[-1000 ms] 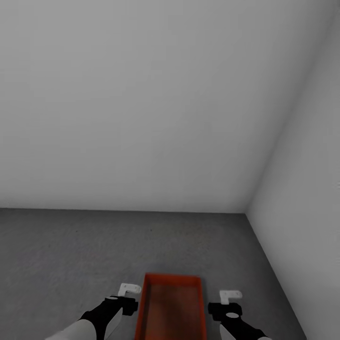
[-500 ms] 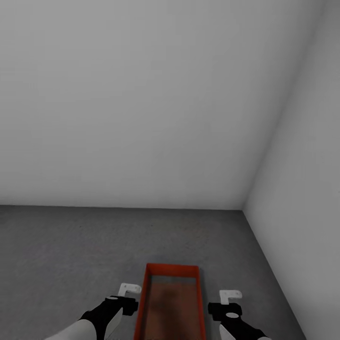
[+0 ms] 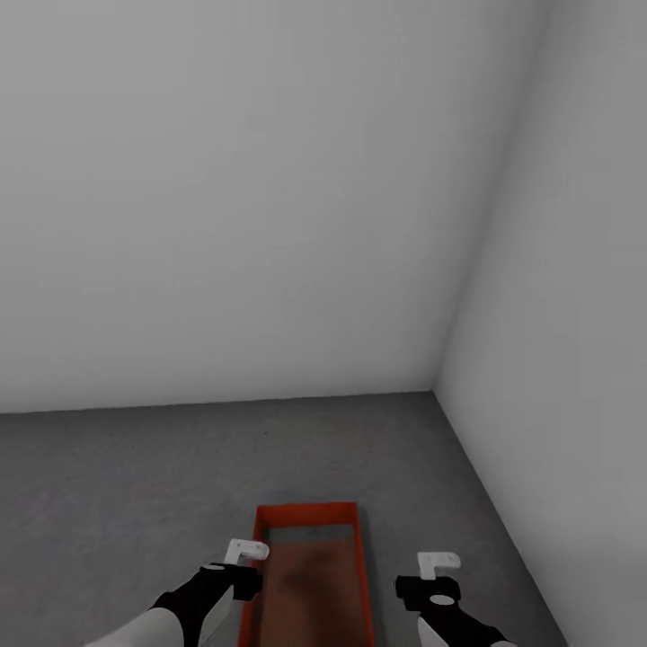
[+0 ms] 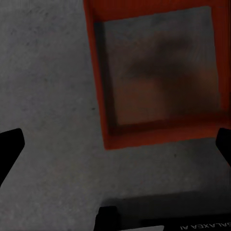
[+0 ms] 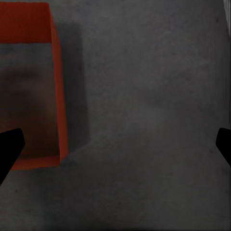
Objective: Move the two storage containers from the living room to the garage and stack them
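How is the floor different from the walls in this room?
The floor is dark grey; the walls are pale grey. The floor looks rough and speckled; the walls look smooth and plain. The orange-red container sits on the floor, apart from the walls. Both are grey and bare.

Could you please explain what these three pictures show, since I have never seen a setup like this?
They are simulator renders from a wheeled robot with two arms. The head view looks forward and down: the left end effector and right end effector hang open and hold nothing. Between them an orange-red bin, open and without a lid, sits on the grey concrete floor, near a corner of pale walls. The other two pictures come from cameras on each wrist, looking down past the dark fingertips: the left one sees the bin from above, the right one its edge.
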